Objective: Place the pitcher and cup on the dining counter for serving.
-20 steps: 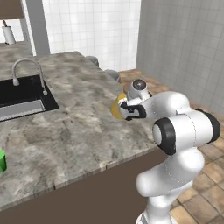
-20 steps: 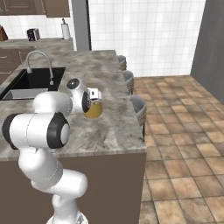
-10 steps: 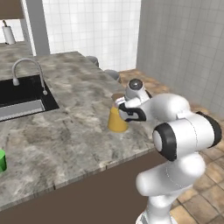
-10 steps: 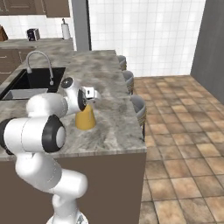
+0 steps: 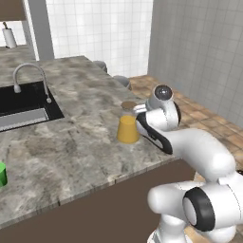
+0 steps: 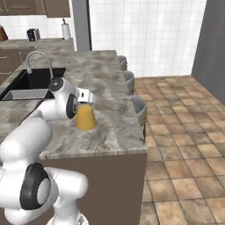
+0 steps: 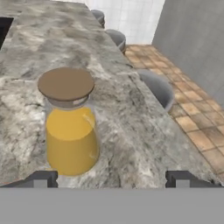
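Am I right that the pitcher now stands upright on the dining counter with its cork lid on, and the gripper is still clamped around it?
Not quite. The pitcher does stand upright on the dining counter with its cork lid on, but the gripper is not clamped on it: in the hand view the fingertips stand wide apart, clear of the glass.

The dining counter (image 5: 85, 142) bears the pitcher (image 5: 128, 124) and cup (image 5: 2, 174).

A kitchen: sink (image 5: 26, 102), tiled walls (image 6: 145, 30), stone dining counter (image 5: 85, 142).
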Robot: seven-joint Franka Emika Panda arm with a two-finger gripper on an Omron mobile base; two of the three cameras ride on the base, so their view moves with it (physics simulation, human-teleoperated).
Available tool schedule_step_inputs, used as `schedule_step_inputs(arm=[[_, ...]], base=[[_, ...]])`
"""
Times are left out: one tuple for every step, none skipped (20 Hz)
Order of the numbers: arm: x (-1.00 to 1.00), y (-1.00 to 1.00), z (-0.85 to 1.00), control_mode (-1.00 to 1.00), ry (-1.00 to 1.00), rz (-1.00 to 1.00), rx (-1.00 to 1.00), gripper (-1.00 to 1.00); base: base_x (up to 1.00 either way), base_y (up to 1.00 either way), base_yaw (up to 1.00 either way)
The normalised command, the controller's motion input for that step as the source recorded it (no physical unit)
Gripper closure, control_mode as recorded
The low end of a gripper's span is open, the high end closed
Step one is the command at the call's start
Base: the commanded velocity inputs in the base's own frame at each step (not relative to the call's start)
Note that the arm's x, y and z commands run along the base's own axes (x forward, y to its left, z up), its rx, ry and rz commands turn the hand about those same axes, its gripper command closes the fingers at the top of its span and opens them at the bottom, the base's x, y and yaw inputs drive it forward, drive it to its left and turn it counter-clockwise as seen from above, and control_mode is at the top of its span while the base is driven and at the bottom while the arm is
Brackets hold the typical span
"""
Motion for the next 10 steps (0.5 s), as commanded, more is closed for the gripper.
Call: schedule_step_inputs(arm=[[-1.0,-0.21,0.31,-1.0,0.0,-0.03,0.19,-1.0],[-1.0,-0.21,0.28,-1.0,0.0,0.0,0.19,-1.0],[-1.0,-0.23,0.22,-1.0,0.0,0.0,0.17,-1.0],[-1.0,-0.19,0.07,-1.0,0.0,0.0,0.14,-1.0],[-1.0,-0.15,0.0,-1.0,0.05,0.04,0.12,-1.0],[-1.0,-0.13,0.0,-1.0,0.09,0.07,0.09,-1.0],[-1.0,-0.05,0.0,-1.0,0.13,0.08,0.05,-1.0],[-1.0,0.0,-0.09,-1.0,0.15,0.08,0.02,-1.0],[-1.0,0.0,-0.11,-1.0,0.14,0.08,0.0,-1.0],[-1.0,0.0,-0.14,-1.0,0.12,0.06,0.0,-1.0]], base=[[0.0,0.0,0.0],[0.0,0.0,0.0],[0.0,0.0,0.0],[0.0,0.0,0.0],[0.0,0.0,0.0],[0.0,0.0,0.0],[0.0,0.0,0.0],[0.0,0.0,0.0],[0.0,0.0,0.0],[0.0,0.0,0.0]])
